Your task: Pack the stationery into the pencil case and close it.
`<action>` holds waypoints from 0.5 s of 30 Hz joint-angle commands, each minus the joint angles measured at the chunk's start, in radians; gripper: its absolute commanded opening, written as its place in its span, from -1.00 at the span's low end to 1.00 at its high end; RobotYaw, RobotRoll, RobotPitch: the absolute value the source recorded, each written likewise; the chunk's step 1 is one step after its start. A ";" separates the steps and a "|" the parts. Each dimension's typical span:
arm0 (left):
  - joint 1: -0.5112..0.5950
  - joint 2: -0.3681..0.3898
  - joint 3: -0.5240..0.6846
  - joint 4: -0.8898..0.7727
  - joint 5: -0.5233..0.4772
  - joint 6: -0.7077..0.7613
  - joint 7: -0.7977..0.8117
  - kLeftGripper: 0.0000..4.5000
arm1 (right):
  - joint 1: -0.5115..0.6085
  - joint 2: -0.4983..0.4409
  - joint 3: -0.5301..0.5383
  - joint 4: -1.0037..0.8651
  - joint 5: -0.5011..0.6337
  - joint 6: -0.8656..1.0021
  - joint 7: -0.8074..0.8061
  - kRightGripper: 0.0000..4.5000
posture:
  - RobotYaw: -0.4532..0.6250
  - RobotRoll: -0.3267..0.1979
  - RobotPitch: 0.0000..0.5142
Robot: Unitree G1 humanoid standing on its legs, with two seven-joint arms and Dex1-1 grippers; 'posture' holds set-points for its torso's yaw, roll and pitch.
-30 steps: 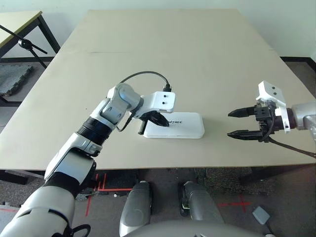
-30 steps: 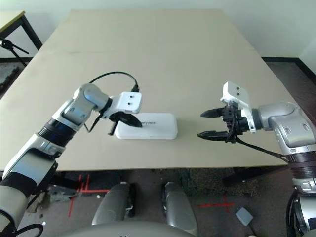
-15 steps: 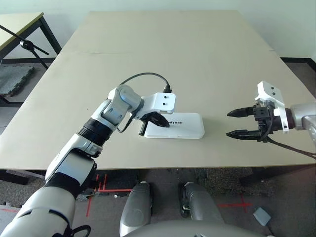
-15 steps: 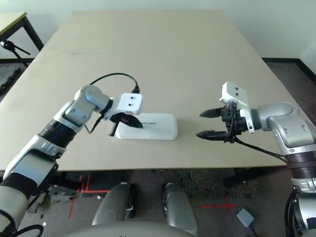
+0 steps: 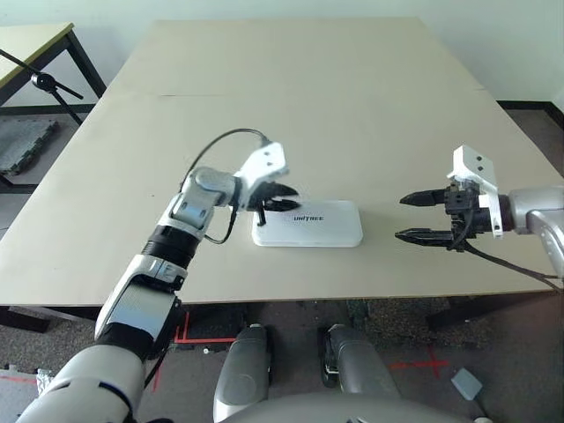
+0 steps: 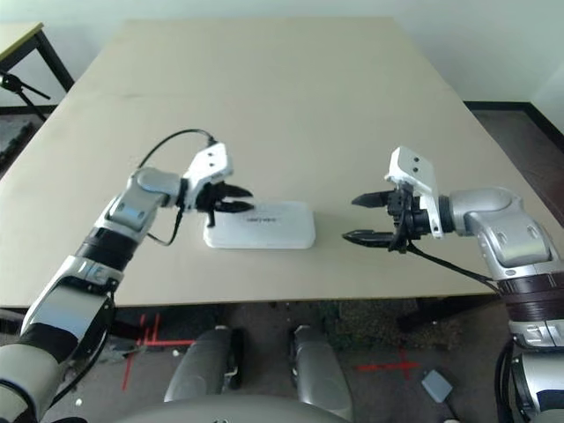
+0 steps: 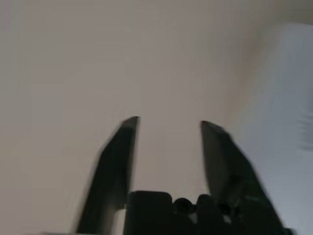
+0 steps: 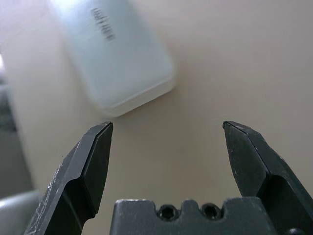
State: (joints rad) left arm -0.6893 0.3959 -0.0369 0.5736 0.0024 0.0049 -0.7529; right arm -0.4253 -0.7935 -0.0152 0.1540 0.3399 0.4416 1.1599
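The white pencil case (image 5: 308, 225) lies flat near the table's front edge with its lid down, small dark lettering on top. The stationery is hidden from view. My left gripper (image 5: 282, 196) hovers at the case's back left corner with its two black fingers apart and nothing between them; in the left wrist view the case (image 7: 288, 127) is beside the open gripper (image 7: 168, 121). My right gripper (image 5: 412, 217) is open well to the right of the case, pointing at it. The right wrist view has the case (image 8: 112, 58) ahead of the open gripper (image 8: 167, 125).
The beige table (image 5: 308, 97) stretches bare behind the case. A black cable (image 5: 220, 141) loops over my left wrist. A second table with black legs (image 5: 35, 44) and a dark floor mat (image 5: 22, 141) are off the left side.
My left gripper has opened and turned, its wrist now further back and left. The right gripper has barely moved.
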 commanded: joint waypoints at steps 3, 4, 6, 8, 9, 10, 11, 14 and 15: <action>0.059 -0.035 0.255 -0.023 -0.080 -0.128 0.398 0.99 | -0.095 0.099 -0.096 0.188 -0.035 -0.088 -0.235 1.00 | 0.20 0.25 -0.62; 0.075 -0.041 0.284 -0.040 -0.089 -0.136 0.443 0.99 | -0.112 0.118 -0.112 0.229 -0.045 -0.105 -0.288 1.00 | 0.20 0.25 -0.62; 0.106 -0.051 0.325 -0.066 -0.103 -0.143 0.505 0.99 | -0.136 0.142 -0.122 0.314 -0.099 -0.181 -0.400 1.00 | 0.20 0.25 -0.62; 0.133 -0.052 0.345 -0.079 -0.100 -0.142 0.558 0.99 | -0.152 0.160 -0.136 0.386 -0.138 -0.243 -0.497 1.00 | 0.20 0.25 -0.62; 0.146 -0.053 0.358 -0.085 -0.101 -0.138 0.585 0.99 | -0.157 0.169 -0.145 0.415 -0.149 -0.272 -0.535 1.00 | 0.20 0.25 -0.62; 0.158 -0.055 0.372 -0.088 -0.107 -0.135 0.609 0.99 | -0.162 0.176 -0.151 0.448 -0.164 -0.307 -0.575 1.00 | 0.20 0.25 -0.61; 0.170 -0.056 0.383 -0.093 -0.111 -0.129 0.629 0.99 | -0.167 0.183 -0.161 0.480 -0.175 -0.335 -0.620 1.00 | 0.20 0.25 -0.62; 0.230 -0.060 0.405 -0.122 -0.121 -0.111 0.670 0.99 | -0.182 0.219 -0.211 0.560 -0.175 -0.396 -0.765 1.00 | 0.18 0.25 -0.61; 0.242 -0.065 0.408 -0.131 -0.126 -0.106 0.678 0.99 | -0.186 0.227 -0.223 0.578 -0.171 -0.409 -0.792 1.00 | 0.18 0.25 -0.61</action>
State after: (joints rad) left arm -0.4696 0.3464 0.3624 0.4647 -0.1031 -0.1206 -0.0968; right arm -0.5949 -0.5746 -0.2020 0.6972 0.1715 0.0649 0.4228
